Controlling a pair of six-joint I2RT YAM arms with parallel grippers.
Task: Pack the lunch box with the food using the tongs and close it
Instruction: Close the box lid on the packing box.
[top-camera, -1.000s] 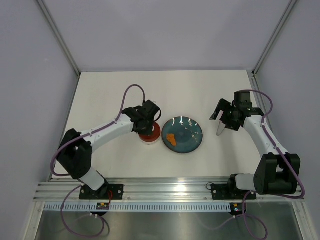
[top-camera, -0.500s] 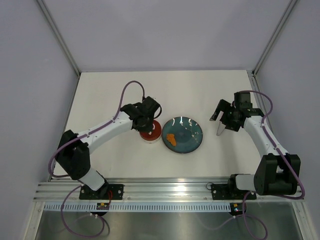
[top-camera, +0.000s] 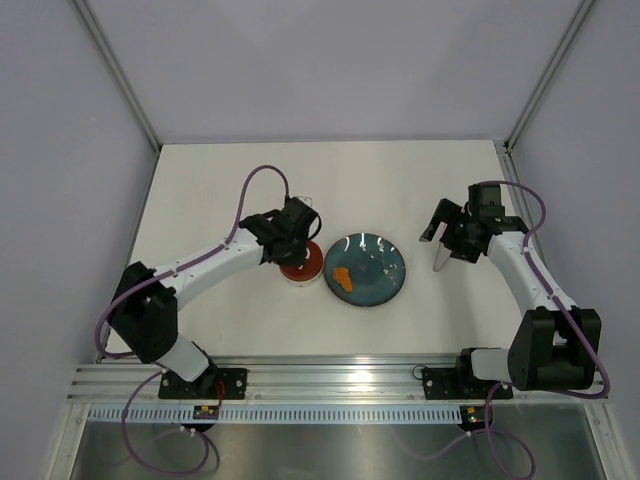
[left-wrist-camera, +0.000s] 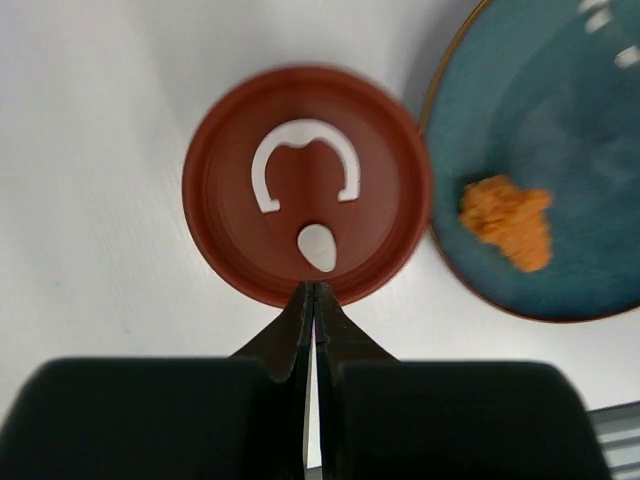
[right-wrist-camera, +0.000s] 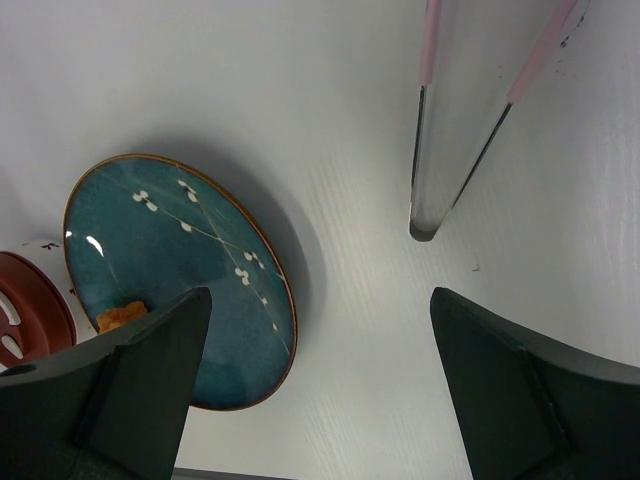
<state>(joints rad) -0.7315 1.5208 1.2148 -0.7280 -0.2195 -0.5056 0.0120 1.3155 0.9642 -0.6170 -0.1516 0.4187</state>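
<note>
Black-and-white, the left arm (top-camera: 215, 262) is stretched forward and rightward, its clenched, empty left gripper (left-wrist-camera: 312, 296) poised over the near rim of the lunch box (top-camera: 299, 271), which is capped by a round dark red lid (left-wrist-camera: 230, 190) with a white loop. Just beside it, an orange lump of food (left-wrist-camera: 508, 220) is left on the glossy teal plate (left-wrist-camera: 590, 120). The right gripper (top-camera: 431, 254) is held spread wide above the worktop (top-camera: 220, 190), with the slim pink-handled tongs (right-wrist-camera: 427, 40) ungripped ahead of it. Since a second ago the left gripper is shifted slightly leftward.

A white table (top-camera: 400, 180) sits between pale grey walls (top-camera: 330, 60), an aluminium rail (top-camera: 330, 375) along its near edge.
</note>
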